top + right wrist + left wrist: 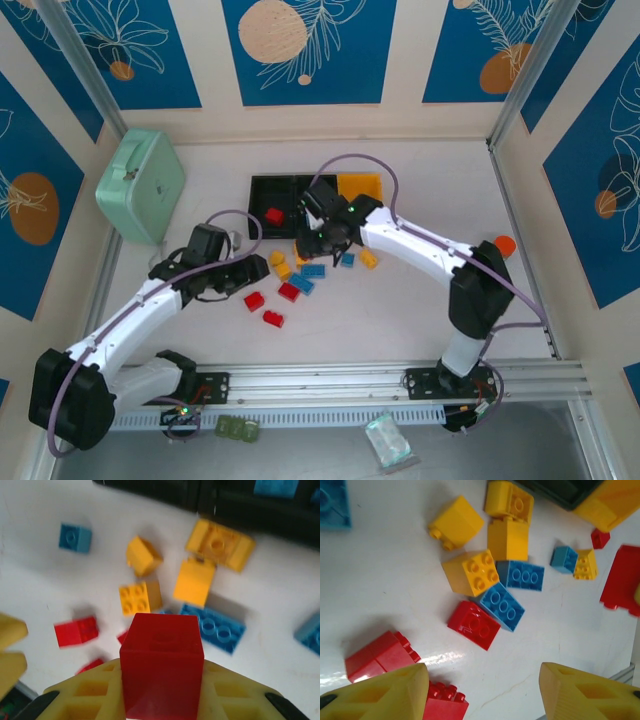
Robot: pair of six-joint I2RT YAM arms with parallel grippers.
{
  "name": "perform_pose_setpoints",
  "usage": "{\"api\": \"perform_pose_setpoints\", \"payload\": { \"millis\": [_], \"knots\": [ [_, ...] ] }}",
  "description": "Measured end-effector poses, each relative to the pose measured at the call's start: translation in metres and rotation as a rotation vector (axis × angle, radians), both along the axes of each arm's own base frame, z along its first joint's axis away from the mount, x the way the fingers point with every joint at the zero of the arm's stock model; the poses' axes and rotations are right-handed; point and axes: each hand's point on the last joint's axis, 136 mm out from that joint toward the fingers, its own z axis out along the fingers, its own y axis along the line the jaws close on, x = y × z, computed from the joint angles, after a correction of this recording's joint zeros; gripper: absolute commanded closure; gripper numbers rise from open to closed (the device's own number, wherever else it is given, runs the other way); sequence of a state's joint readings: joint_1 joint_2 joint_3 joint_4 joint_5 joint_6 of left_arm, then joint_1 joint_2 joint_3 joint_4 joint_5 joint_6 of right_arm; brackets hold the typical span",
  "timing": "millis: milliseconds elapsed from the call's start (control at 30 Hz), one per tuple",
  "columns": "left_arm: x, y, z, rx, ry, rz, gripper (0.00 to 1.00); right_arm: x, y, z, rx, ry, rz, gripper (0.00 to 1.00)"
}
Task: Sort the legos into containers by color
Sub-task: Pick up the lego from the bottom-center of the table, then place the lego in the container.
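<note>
My right claw (161, 692) is clamped on a red lego (161, 652) above the middle of the worktop (430, 190) — held clear, I judge, for the containers (254, 192) near its far edge — while my left claw (485, 690) hangs apart over more red legos (379, 656).

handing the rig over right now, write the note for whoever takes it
Right pincer: shut on a red brick, held above the loose pile.
Left pincer: open, holding nothing, low over the red bricks at the pile's edge.
Done: one sorted red brick in the left black bin; a blue brick seems to lie in a black bin.
Left: loose bricks in red, blue and yellow on the table in front of the bins. The held one probably goes in the left black bin.
</note>
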State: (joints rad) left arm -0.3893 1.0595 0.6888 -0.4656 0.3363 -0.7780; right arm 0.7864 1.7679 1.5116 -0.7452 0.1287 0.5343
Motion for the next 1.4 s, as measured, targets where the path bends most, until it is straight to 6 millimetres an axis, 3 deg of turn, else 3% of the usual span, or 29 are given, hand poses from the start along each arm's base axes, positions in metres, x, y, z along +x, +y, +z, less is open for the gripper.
{"api": "perform_pose_setpoints", "payload": {
  "millis": [333,567,733,933,1100,1400],
  "knots": [
    [0.001,0.017,0.002,0.018,0.000,0.065,0.40,0.094,0.058,0.015,0.130,-0.019,-0.024,0.71],
    [-0.010,0.023,-0.002,0.012,0.013,0.087,0.40,0.133,0.097,0.000,0.184,0.007,-0.007,0.70],
    [-0.017,0.026,-0.005,0.016,0.026,0.092,0.40,0.143,0.113,-0.020,0.209,0.049,-0.013,0.70],
    [-0.021,0.027,-0.008,0.022,0.040,0.093,0.40,0.141,0.116,-0.044,0.205,0.115,-0.037,0.66],
    [-0.022,0.028,-0.009,0.023,0.043,0.093,0.40,0.140,0.118,-0.044,0.216,0.129,-0.047,0.54],
    [-0.022,0.028,-0.011,0.025,0.046,0.093,0.40,0.141,0.119,-0.040,0.222,0.125,-0.050,0.52]
  ]
}}
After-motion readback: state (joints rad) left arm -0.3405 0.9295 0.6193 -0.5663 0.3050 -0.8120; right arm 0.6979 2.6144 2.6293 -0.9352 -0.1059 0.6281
